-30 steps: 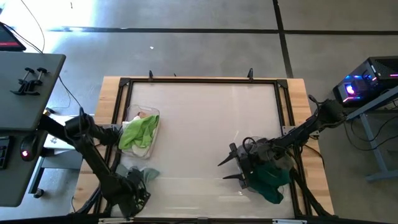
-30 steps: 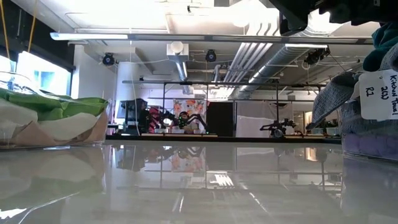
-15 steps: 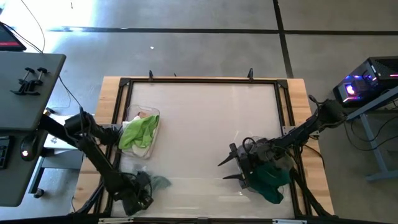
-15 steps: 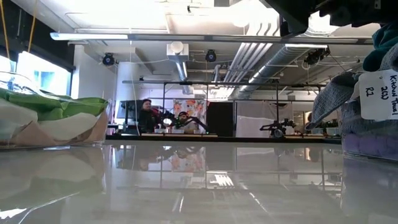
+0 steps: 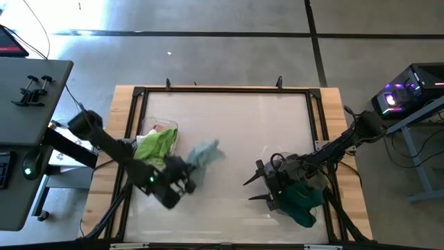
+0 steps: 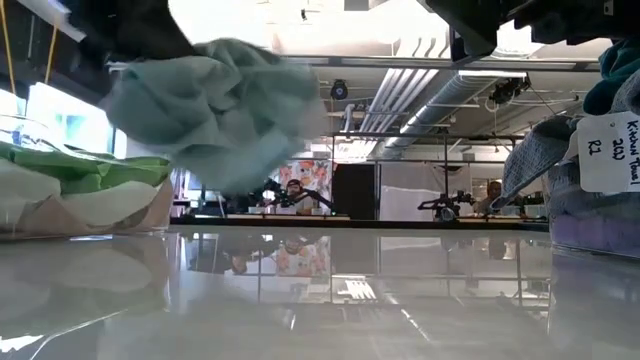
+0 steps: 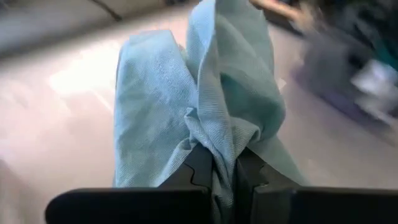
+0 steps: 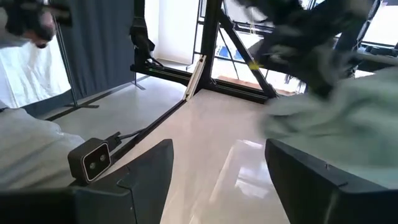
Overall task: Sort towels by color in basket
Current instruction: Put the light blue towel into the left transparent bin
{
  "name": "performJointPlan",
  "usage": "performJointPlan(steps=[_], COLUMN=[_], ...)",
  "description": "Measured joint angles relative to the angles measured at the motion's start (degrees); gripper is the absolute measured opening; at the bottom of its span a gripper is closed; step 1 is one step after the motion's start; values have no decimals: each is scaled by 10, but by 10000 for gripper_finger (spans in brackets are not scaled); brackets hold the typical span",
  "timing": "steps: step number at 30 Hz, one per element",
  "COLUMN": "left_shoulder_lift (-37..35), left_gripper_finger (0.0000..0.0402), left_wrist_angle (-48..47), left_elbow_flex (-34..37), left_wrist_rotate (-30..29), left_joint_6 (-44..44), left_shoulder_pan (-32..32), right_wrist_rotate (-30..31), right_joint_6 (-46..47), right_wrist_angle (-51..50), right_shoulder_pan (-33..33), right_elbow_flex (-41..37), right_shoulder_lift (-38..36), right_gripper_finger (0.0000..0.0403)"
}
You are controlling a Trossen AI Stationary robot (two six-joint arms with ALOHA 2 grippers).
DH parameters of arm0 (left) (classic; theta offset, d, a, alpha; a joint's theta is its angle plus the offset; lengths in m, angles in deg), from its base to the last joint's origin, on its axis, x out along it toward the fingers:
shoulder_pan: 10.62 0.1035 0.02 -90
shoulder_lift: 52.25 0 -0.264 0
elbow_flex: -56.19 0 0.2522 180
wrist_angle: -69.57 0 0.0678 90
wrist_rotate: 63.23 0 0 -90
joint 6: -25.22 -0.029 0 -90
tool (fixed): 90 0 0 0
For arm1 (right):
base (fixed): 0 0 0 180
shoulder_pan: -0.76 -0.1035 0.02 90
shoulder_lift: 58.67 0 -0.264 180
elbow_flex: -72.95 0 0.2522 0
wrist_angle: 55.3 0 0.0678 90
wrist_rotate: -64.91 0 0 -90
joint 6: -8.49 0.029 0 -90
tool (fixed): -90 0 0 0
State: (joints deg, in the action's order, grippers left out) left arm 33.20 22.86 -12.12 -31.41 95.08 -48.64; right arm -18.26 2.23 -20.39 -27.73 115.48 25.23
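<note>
The teal towel (image 7: 205, 106) is soft cloth with a fine ribbed weave, matt and crumpled. The table (image 5: 236, 125) is glossy white, mirroring the room, with a bare wood border (image 5: 123, 94) and a black frame, probably metal. The lime towel (image 5: 154, 147) looks fleecy. A paper tag (image 6: 610, 152) is matt.

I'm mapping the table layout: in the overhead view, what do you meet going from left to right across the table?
Lime green towel in its clear basket → left end effector → pale teal towel it holds → right end effector, open → dark green towel.
</note>
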Motion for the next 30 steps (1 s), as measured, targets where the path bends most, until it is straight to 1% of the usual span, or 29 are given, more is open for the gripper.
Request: performJointPlan(steps=[2, 4, 7, 10, 12, 14, 17, 19, 20, 21, 24, 28, 30], left_shoulder_lift=[-39, -85, -154, -217, -251, -270, -278, -275, -274, -274, -290, -288, -291], left_gripper_finger=[7, 6, 5, 4, 3, 3, 3, 3, 3, 3, 3, 3, 3], left_wrist_angle=[-23, -33, -47, -113, -187, -276, -430, -534, -573, -578, -532, -545, -494], left_elbow_flex=[1, 0, 0, -28, -65, -105, -161, -178, -176, -164, -104, -4, 51], left_wrist_rotate=[-41, -63, -47, -22, 16, 68, 175, 245, 271, 292, 345, 377, 389], left_joint_6=[-45, -89, -136, -144, -125, -89, -7, 56, 89, 113, 114, 173, 181], left_shoulder_pan=[21, 38, 56, 75, 93, 114, 147, 168, 175, 182, 201, 222, 229], right_wrist_rotate=[0, 0, 0, 0, 1, 2, 2, 2, 2, 2, 2, 2, 3], right_joint_6=[3, 9, 16, 27, 28, 33, 34, 34, 34, 34, 33, 33, 32], right_wrist_angle=[0, -1, -4, -9, -11, -11, -12, -12, -12, -12, -12, -13, -17], right_shoulder_pan=[0, 0, 0, 0, 0, 0, 0, 0, 0, 0, 0, 0, 0], right_elbow_flex=[0, 0, 0, 0, 0, 0, 0, 0, 0, 0, 0, 0, 0], right_shoulder_lift=[0, 0, 0, 0, 0, 0, 0, 0, 0, 0, 0, 0, 0], right_gripper_finger=[252, 252, 252, 252, 252, 252, 252, 252, 252, 252, 252, 252, 252])
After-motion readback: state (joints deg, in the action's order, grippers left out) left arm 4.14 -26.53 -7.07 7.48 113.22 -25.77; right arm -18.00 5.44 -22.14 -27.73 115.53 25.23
